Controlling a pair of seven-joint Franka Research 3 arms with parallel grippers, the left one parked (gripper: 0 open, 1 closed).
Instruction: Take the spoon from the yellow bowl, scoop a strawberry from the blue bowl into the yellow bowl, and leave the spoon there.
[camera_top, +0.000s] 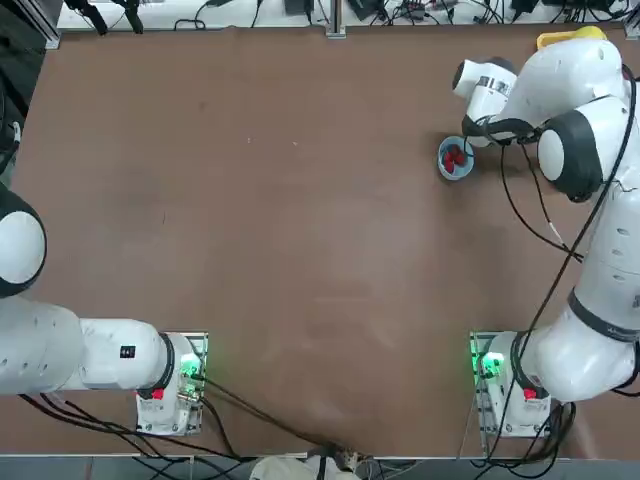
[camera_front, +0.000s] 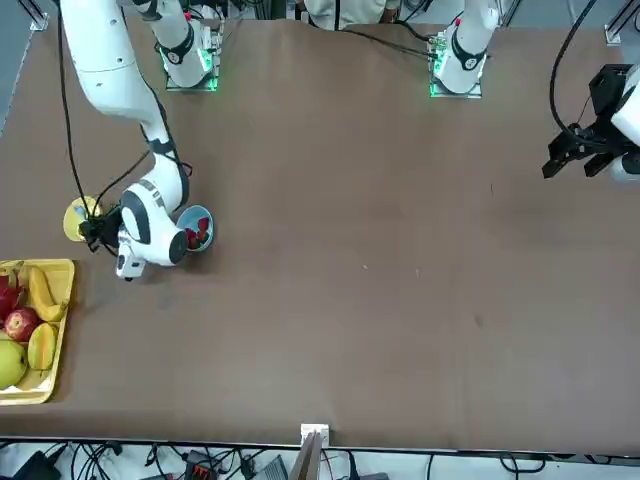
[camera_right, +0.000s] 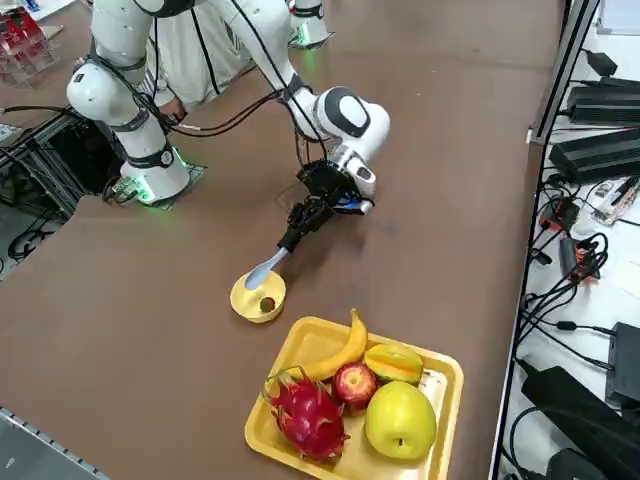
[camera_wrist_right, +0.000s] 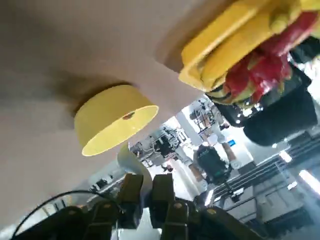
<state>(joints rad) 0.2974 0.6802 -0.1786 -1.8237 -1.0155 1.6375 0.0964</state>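
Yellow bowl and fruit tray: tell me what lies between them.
Nothing: in the right side view, only bare table separates the yellow bowl from the fruit tray.

No readable text, labels, brands, numbers or signs anywhere in the four views. Nothing legible on the arms, the bowls, the fruit tray or the table.
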